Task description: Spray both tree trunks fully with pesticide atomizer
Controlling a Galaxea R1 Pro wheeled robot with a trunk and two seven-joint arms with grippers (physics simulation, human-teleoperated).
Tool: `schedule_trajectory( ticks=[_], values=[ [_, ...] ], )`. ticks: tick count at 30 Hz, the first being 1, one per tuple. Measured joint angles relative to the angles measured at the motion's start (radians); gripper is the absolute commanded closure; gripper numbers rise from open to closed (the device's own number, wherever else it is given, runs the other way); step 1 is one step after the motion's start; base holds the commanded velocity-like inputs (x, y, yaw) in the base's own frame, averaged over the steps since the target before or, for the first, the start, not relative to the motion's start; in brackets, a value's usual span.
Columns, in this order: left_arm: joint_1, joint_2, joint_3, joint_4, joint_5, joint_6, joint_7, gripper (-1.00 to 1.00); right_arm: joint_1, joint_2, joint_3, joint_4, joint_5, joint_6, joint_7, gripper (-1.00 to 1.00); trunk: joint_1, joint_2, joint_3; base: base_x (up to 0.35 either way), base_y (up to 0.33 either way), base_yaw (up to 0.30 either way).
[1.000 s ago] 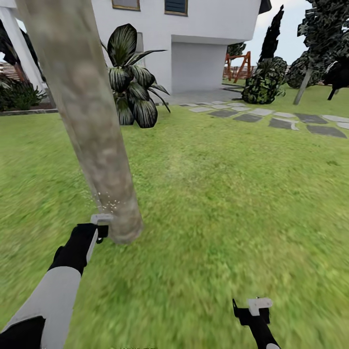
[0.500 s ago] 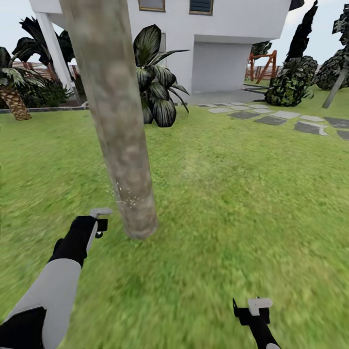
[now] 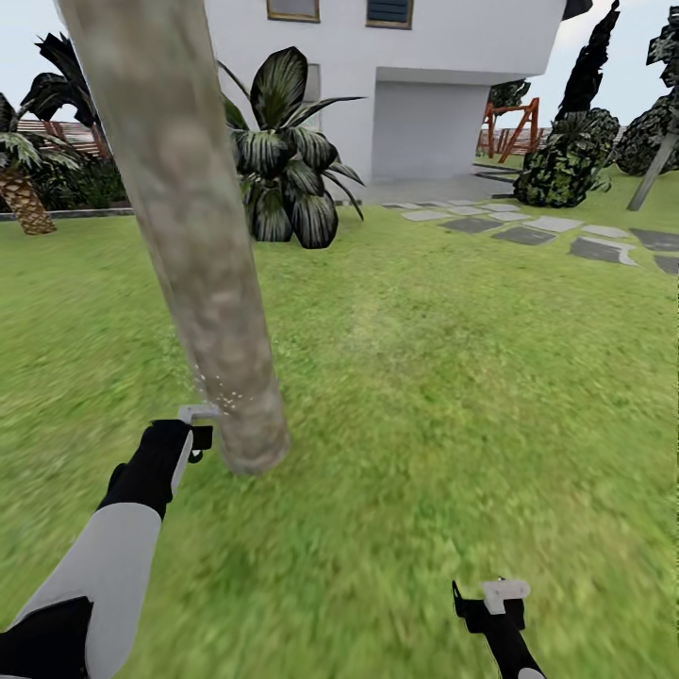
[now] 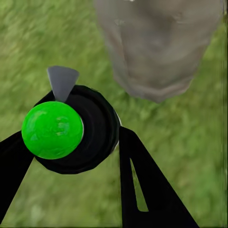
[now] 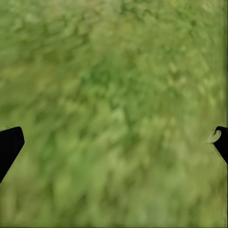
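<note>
- The right gripper (image 3: 498, 602) hangs low over the grass (image 3: 453, 396), nearest the camera; in the right wrist view its jaws are spread wide, released, with only lawn between the two dark fingertips (image 5: 9, 145).
- The left gripper (image 3: 195, 436) is held out ahead on the left, its jaws clenched around the pesticide atomizer (image 4: 71, 130). In the left wrist view the black body with its bright green cap sits between the black fingers (image 4: 142, 185), and a grey nozzle tip points toward the trunk.
- In the head view the atomizer is mostly hidden in the black hand, just beside the foot of the tree trunk (image 3: 193, 245).
- The trunk is thick, mottled grey-brown and leaning, rising out of frame; a scatter of pale specks (image 3: 222, 385) lies on its lower bark near the nozzle.
- Farther back stands a broad striped-leaf plant (image 3: 288, 160), with grey stepping stones (image 3: 556, 236) off to the right.
- Beyond them are the white house (image 3: 424, 85), a dark bush (image 3: 566, 165) and a stretch of brown fence (image 3: 57, 132).
</note>
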State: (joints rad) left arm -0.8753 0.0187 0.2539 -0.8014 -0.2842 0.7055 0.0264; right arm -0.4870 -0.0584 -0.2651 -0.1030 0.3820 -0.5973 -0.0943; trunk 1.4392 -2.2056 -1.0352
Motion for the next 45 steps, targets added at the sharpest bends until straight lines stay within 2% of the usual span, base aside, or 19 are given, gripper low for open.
schedule_trajectory(
  ticks=[14,22,27,33,45],
  values=[
    [-0.001,0.001,0.001,-0.002,0.000,0.000,0.000,1.00,0.000,0.000,0.000,0.000,0.001,0.000,0.000,-1.00,0.000,0.000,0.000,0.000,-0.275,0.003],
    [-0.004,0.001,0.001,-0.017,0.000,0.000,0.000,1.00,0.000,0.000,0.000,0.001,0.001,0.000,0.000,-1.00,0.000,0.000,0.000,0.000,-0.275,0.241],
    [-0.040,-0.001,0.003,-0.017,0.000,0.003,0.001,1.00,0.000,0.000,0.000,0.001,0.001,0.000,0.000,-1.00,0.000,0.000,0.000,0.000,-0.275,0.278],
    [-0.038,-0.001,0.005,-0.016,0.000,0.004,0.001,1.00,0.000,0.000,0.000,0.001,0.002,0.000,0.000,-1.00,0.000,0.000,0.000,0.069,-0.269,0.259],
    [-0.031,0.001,0.006,-0.015,-0.002,0.003,0.001,1.00,0.000,0.000,0.000,0.000,0.001,0.000,0.000,-1.00,0.000,0.000,0.000,0.192,-0.230,0.013]
  ],
)
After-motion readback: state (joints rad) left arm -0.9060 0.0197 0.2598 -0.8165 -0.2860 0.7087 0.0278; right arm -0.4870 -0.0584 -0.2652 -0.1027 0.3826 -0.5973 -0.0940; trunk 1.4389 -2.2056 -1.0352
